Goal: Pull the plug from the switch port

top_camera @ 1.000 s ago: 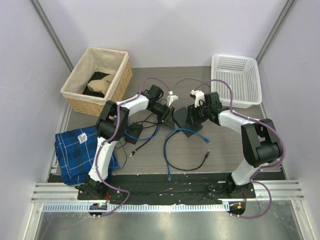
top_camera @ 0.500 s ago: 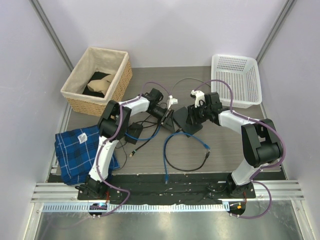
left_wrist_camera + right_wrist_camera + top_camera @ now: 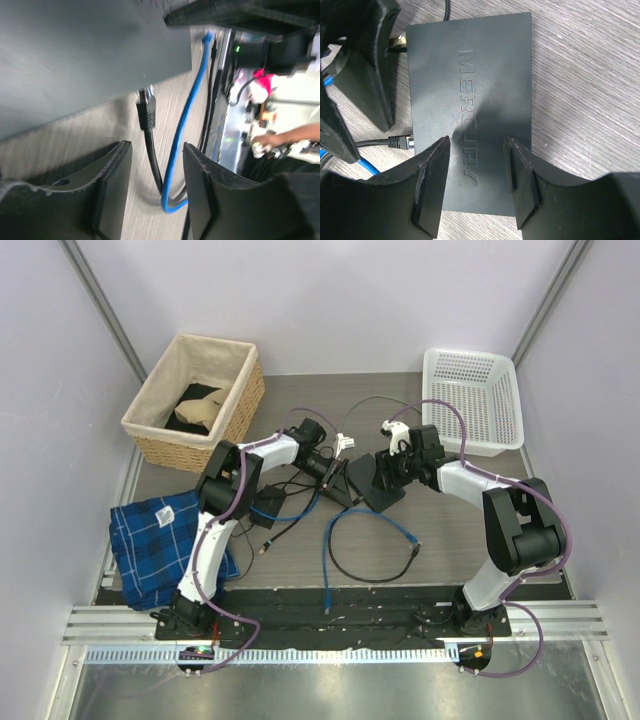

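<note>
left gripper (image 3: 156, 149) spread around the black plug (image 3: 146, 111) mid-frame, maybe seated in the switch port (image 3: 485, 75); right gripper (image 3: 476, 141) spread over its top.

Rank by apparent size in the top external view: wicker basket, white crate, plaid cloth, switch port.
1. wicker basket and plaid cloth, too alike to split.
2. white crate.
3. switch port.

The only writing I can make out is the brand name MERCURY, in dull grey letters on the dark top face of the switch port (image 3: 490, 75), running lengthwise down its middle. A tiny mark follows the last letter, too small to read.
</note>
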Robot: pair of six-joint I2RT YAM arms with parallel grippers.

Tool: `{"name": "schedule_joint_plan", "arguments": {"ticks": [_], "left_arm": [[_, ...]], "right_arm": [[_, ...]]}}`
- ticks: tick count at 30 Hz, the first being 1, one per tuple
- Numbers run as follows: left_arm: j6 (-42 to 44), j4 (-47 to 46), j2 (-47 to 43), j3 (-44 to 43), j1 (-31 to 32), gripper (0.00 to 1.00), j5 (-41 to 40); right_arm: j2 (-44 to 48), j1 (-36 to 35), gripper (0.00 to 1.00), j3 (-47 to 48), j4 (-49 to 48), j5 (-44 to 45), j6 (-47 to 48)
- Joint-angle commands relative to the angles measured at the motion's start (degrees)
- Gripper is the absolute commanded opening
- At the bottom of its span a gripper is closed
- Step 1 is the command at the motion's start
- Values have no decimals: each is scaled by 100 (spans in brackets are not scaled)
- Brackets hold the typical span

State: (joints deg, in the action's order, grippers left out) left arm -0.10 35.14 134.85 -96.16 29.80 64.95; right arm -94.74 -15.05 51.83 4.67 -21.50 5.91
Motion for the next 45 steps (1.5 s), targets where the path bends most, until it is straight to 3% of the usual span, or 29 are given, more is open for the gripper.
{"name": "schedule_joint_plan", "arguments": {"ticks": [1, 7, 15, 18, 26, 31, 41, 45], "left_arm": [[-990, -876, 314, -113, -71, 52, -184], [-2072, -1641, 577, -245, -18, 52, -334], [-2267, -1791, 763, -351, 61, 48, -456], [-2144, -1738, 622, -307, 131, 47, -886], [-2530, -2344, 262, 378, 193, 43, -1808], [-3160, -3485, -265, 1257, 307, 43, -2021], [-3567, -3953, -73, 1363, 439, 40, -1995], [-3497, -4198, 33, 1354, 430, 40, -1530]], "right_arm": [[-238, 2, 55, -235, 825, 295, 41], [-203, -7, 55, -270, 869, 321, 42], [-159, -7, 56, -314, 931, 357, 77], [-185, -7, 56, -297, 966, 357, 77], [-238, -7, 56, -226, 1010, 392, 24], [-335, -7, 56, -165, 1036, 383, 15], [-502, -7, 55, -86, 1054, 348, 6], [-502, -7, 55, -103, 1045, 348, 6]]}}
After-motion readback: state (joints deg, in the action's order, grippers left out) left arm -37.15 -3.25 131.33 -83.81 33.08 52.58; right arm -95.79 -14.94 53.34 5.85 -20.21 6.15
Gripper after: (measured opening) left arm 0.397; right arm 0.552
